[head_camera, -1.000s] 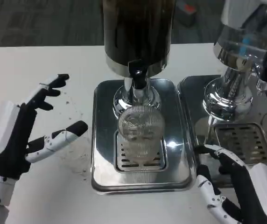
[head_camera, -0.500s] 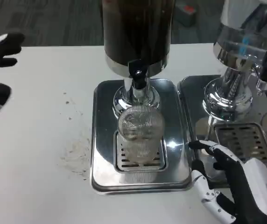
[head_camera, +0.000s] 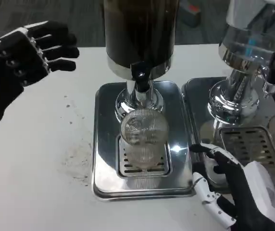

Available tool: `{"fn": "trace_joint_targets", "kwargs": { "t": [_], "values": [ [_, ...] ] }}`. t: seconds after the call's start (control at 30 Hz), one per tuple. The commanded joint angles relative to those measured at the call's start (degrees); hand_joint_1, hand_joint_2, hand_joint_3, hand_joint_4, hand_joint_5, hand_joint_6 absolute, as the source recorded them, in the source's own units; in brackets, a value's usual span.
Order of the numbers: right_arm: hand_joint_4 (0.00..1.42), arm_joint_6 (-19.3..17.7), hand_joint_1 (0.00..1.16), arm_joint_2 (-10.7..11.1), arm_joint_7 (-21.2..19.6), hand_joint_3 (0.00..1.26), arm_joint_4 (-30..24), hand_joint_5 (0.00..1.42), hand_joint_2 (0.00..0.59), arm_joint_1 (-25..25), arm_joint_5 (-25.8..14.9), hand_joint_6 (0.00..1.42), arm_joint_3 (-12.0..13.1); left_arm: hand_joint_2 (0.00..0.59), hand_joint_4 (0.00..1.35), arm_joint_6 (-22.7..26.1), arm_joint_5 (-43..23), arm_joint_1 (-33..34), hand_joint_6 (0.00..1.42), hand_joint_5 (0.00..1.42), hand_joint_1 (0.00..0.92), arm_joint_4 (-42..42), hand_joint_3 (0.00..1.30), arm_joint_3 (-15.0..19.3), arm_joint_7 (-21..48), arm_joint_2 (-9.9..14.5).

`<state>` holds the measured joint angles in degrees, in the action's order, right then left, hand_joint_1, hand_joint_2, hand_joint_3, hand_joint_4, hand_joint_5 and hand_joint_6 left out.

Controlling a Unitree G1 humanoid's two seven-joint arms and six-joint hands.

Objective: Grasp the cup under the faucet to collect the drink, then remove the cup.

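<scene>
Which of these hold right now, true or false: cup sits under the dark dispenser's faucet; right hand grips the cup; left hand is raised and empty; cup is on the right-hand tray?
1. The cup sits on the drip grate under the faucet. True.
2. The right hand grips the cup. False: it is beside the tray, apart from the cup.
3. The left hand is raised, holding nothing. True.
4. The cup is on the right-hand tray. False: it is on the tray under the dark dispenser.
</scene>
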<state>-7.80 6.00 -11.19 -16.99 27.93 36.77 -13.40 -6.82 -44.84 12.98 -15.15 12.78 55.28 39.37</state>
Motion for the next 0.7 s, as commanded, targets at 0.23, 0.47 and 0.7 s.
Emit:
{"fn": "trace_joint_targets", "kwargs": {
  "t": [0.23,0.47,0.7],
  "values": [
    [0.23,-0.3,0.32,-1.2,-2.5,0.35,2.5,0.24,0.496,-0.5,-1.2,0.37,-0.9,0.077,0.18,11.1,2.6,7.8,0.24,0.21,0.0,-1.8,0.26,0.4,5.4,-3.3],
    [0.24,-0.1,0.32,-1.9,-3.9,0.35,2.9,0.24,0.496,-0.2,-1.5,0.37,-1.3,0.077,0.17,12.7,6.2,11.5,0.22,0.2,0.0,-4.1,0.25,-1.9,6.4,-7.8],
    [0.24,0.0,0.32,-2.5,-4.9,0.36,3.2,0.24,0.496,0.7,-1.7,0.36,-1.7,0.077,0.16,13.0,8.4,13.3,0.22,0.19,0.0,-5.1,0.25,-2.6,7.0,-10.7]
  ]
}}
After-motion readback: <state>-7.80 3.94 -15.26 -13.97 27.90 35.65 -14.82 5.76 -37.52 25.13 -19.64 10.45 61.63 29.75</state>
